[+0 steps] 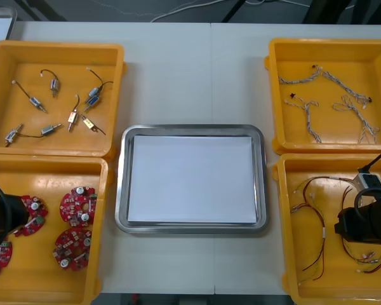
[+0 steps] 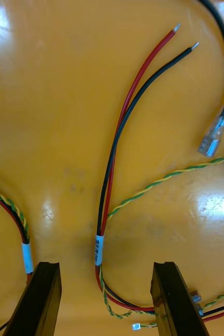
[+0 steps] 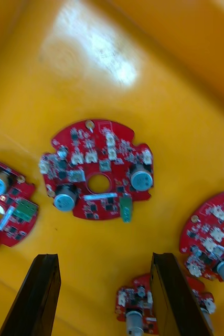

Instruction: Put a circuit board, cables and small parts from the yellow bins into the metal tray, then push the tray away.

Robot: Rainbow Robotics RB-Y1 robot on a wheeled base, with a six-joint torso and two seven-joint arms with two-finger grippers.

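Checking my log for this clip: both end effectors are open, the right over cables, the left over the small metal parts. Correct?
Not quite. The left wrist view shows the left end effector open over round red circuit boards, not small metal parts; those lie in the far left bin. The right end effector is open over cables, as you say.

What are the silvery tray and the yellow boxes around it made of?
The metal tray looks like polished steel or aluminium: its rim is grey and mirror-shiny. Its inside is matte white, perhaps paper or a coating. The yellow bins look like moulded plastic: even colour, rounded corners, glossy glare on their floors.
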